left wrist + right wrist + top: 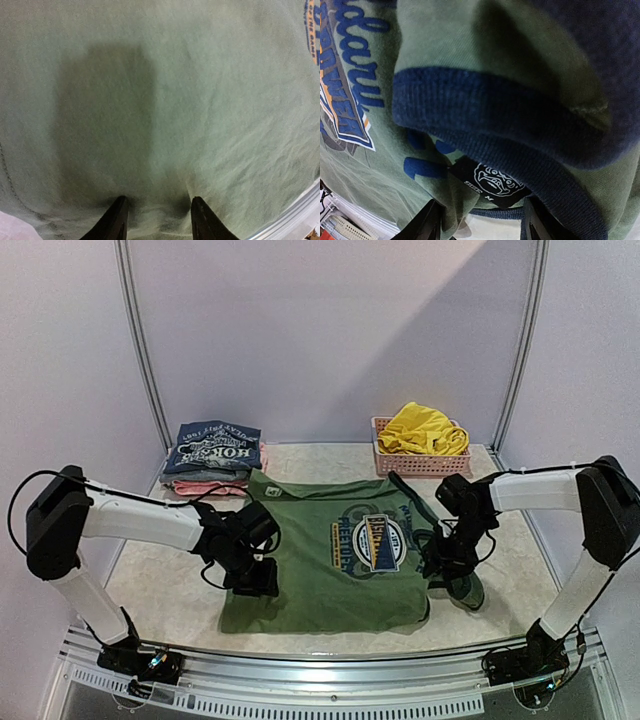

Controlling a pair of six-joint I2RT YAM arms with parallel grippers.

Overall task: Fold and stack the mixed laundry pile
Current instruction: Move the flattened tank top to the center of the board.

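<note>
The green shirt [330, 550] lies spread in the middle of the surface [160, 590], its lower hem close to the near edge. The yellow shorts [422, 430] sit heaped in the basket [420, 468] at the far right corner.

The left tool [255, 580] is down on the shirt's left side. Its fingers stand partly apart with a small pucker of cloth between them, and I cannot tell whether it has a grip.

The right tool [445, 565] is at the right side, where the dark trim [485, 125] and label [492, 185] bunch between half-open fingers. A grip is not certain here either.

For a clean fold, both sides probably need a firm pinch through every layer, then an even lift across so the logo side lands flat. A folded stack [212, 450] waits at the far left corner.
</note>
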